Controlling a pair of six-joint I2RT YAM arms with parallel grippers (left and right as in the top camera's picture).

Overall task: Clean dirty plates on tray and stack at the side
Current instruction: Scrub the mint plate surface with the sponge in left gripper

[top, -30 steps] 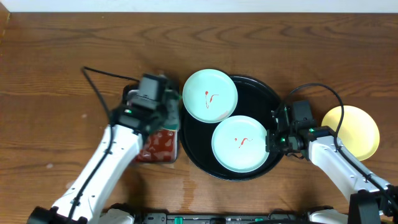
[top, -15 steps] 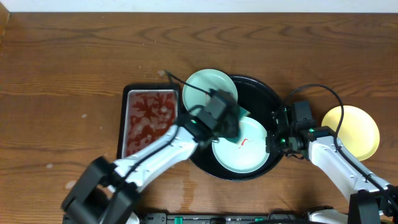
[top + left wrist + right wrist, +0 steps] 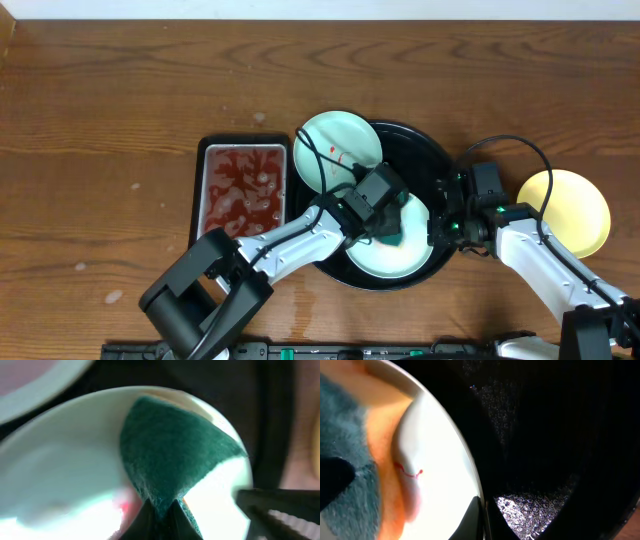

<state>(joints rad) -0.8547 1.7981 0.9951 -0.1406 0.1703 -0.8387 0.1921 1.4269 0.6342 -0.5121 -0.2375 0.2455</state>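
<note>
Since half a second earlier, the left gripper (image 3: 392, 222) had slid from the far-left part of the near mint plate (image 3: 370, 252) toward its right side, carrying the green sponge (image 3: 403, 226) with it; the right gripper (image 3: 438, 226) had stayed where it was. A second earlier the left arm had been over the metal tray (image 3: 243, 190) of red sauce, which now lay uncovered, its long axis running from the far side of the table (image 3: 100, 110) toward the near side.

In the left wrist view the jaws were pinched on the narrow end of the green sponge (image 3: 175, 450), which fanned out away from them, its wide end pointing at the plate's opposite rim and lying on the near mint plate (image 3: 60, 460). A small red smear (image 3: 122, 506) showed beside the pinch.

The right gripper (image 3: 482, 516) was clamped on the right rim of the near mint plate (image 3: 442, 455), and a thin red smear (image 3: 407, 473) sat next to the sponge's edge. This plate sat in the near half of the black tray (image 3: 425, 155).

The far mint plate (image 3: 345, 140), with red marks, lay at the tray's far-left side, overhanging the rim. The yellow plate (image 3: 575, 205) rested on the table, right of the tray and apart from it.
</note>
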